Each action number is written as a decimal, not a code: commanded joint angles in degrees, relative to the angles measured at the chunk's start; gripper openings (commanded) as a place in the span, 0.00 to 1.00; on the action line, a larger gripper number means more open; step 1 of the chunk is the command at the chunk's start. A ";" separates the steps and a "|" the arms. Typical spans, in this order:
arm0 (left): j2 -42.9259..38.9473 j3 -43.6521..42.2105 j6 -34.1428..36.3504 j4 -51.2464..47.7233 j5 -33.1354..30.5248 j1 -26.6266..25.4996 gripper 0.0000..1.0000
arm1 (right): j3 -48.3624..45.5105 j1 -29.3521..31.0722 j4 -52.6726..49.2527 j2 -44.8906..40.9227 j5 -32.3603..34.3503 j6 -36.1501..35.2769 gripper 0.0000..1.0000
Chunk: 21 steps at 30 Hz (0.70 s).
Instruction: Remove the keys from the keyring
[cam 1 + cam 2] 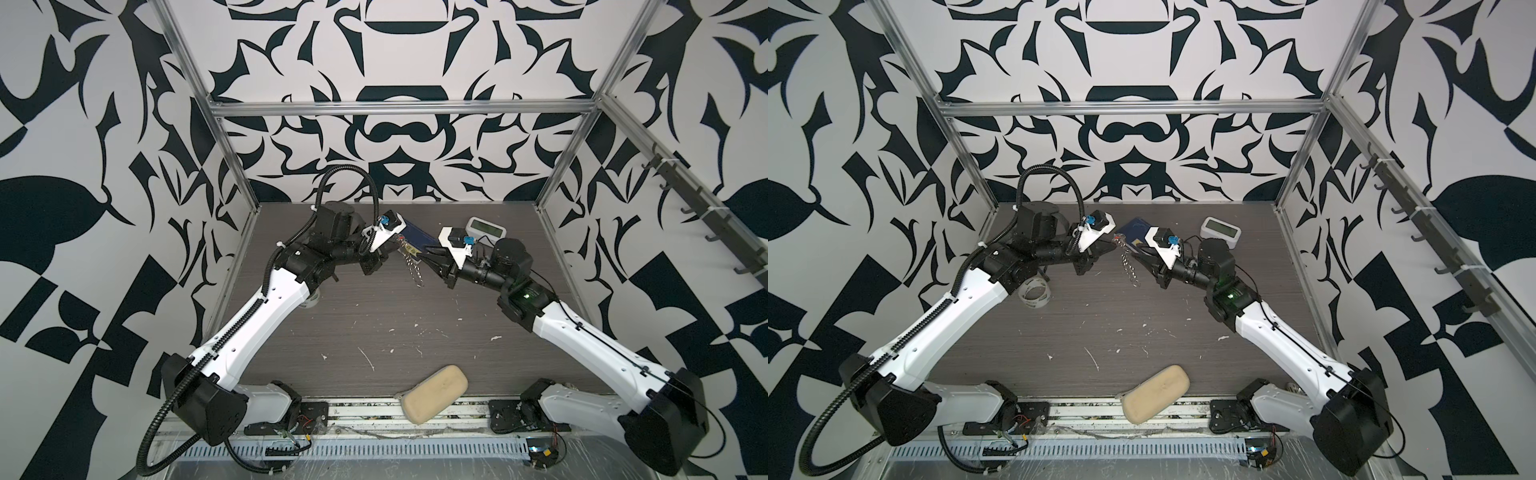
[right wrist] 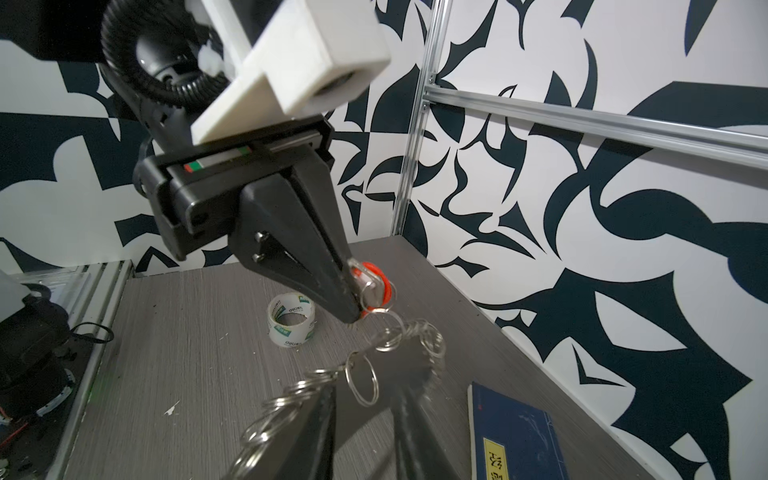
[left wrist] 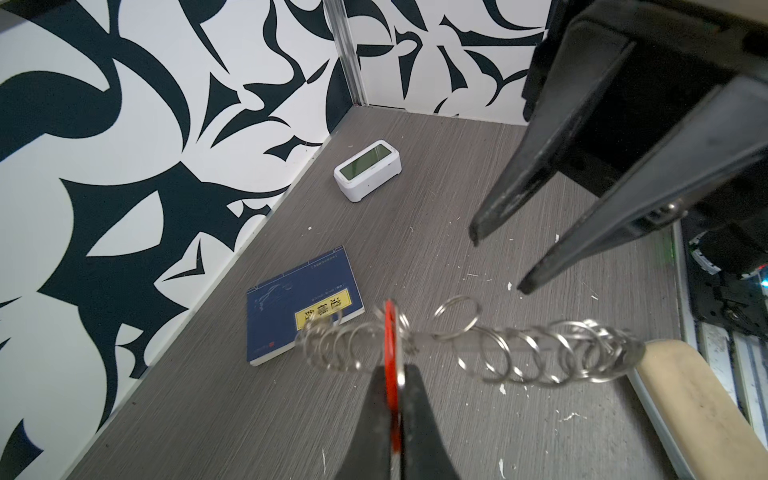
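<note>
L gripper [image 3: 395, 372]: jaws pinched shut on the keys [image 3: 390, 328], clamping the red tag edge-on, well above the table [image 1: 374, 324]. R gripper [image 3: 498, 262]: jaws apart, nothing between them. Tips sit just beside the keyring [image 3: 582, 349], not touching as far as L wrist view shows. R wrist view is blurred there, can't confirm.

Keyring [image 1: 411, 266] hangs off the keys and droops twd the table, mid-back, between the two grippers. Row of small rings strung along it.

Handling, my guess: light, all metal, hard + slick. Hoop is thin, prob springy. Small rings are loose, so will slide, swing, tangle. Not fragile. Tag is the better hold for the keys: flat, plastic, some grip. For the hoop, pinch the band at a bare stretch nr the keys, not on the loose rings. Where keys join hoop is too small to make out.

Around: blue book [image 3: 291, 307] flat on table under the bunch. White clock [image 3: 368, 168] to the right of it. Tape roll [image 2: 291, 320] by L arm. Beige sponge [image 1: 434, 392] at front edge. All apart from the hanging hoop; nothing in the way. Main snag risk: R tips catching loose rings.
</note>
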 commanded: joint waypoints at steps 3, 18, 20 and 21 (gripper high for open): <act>-1.75 -0.49 1.27 0.47 2.02 0.12 0.00 | 6.74 -0.18 -5.10 1.91 -2.75 -4.70 0.31; -2.15 0.35 13.04 -7.75 6.91 0.77 0.00 | 17.26 -0.63 -21.10 5.32 -7.48 -14.52 0.36; -2.20 0.31 14.84 -8.49 8.70 1.13 0.00 | 18.61 -0.90 -22.88 5.31 -8.20 -15.13 0.36; -2.41 0.04 16.04 -8.81 9.59 1.26 0.00 | 19.18 -1.15 -23.56 5.32 -8.47 -15.33 0.36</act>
